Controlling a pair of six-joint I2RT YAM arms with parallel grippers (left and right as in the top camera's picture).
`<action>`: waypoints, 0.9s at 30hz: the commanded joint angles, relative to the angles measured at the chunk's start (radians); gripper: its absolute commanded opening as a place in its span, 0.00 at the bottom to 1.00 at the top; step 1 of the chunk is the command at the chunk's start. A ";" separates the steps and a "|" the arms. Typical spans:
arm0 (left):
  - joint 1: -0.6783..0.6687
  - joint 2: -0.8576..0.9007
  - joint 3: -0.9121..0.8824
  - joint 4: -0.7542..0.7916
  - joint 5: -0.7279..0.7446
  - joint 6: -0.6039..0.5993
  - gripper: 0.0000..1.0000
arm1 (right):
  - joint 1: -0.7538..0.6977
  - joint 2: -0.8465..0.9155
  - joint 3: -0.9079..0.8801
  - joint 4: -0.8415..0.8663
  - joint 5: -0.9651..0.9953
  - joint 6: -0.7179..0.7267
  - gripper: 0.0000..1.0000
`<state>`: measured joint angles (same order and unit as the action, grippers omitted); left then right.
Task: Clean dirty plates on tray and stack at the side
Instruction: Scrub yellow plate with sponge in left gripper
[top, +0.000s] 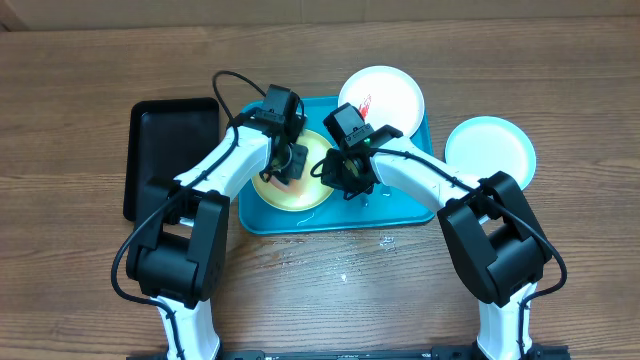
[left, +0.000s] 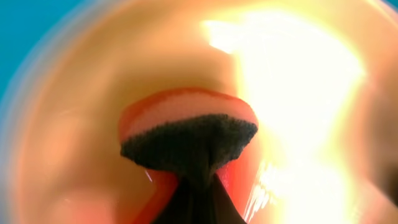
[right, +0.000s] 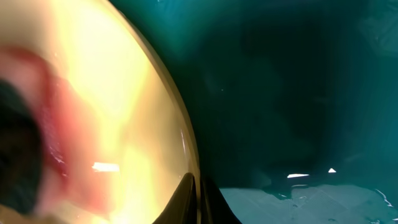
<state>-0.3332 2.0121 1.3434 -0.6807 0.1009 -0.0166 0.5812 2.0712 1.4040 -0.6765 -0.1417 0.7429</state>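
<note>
The yellow-green plate (top: 290, 200) lies on the left half of the turquoise tray (top: 400, 205). My left gripper (top: 290, 165) is shut on the red and dark sponge (left: 186, 134) and presses it onto this plate (left: 81, 93). My right gripper (top: 345, 175) is shut on the plate's right rim (right: 124, 93), with the tray floor (right: 298, 81) beside it. A white plate (top: 385, 95) with red smears rests on the tray's far right corner. A light blue plate (top: 490, 150) lies on the table to the right of the tray.
A black rectangular tray (top: 170, 150) lies to the left of the turquoise tray. A few water drops (top: 385, 240) sit on the wooden table in front of the tray. Both arms cross over the tray's side edges.
</note>
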 joint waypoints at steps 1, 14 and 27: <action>-0.027 0.042 -0.035 -0.074 0.392 0.154 0.04 | 0.004 0.016 -0.019 -0.005 0.009 -0.022 0.04; 0.050 0.042 -0.032 0.116 0.177 -0.068 0.04 | 0.004 0.016 -0.019 -0.009 0.009 -0.021 0.04; 0.095 0.042 -0.032 0.061 -0.266 -0.365 0.04 | 0.004 0.016 -0.019 -0.005 0.009 -0.021 0.04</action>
<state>-0.2565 2.0224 1.3373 -0.5465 0.0513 -0.3103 0.5831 2.0712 1.4040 -0.6628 -0.1516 0.7319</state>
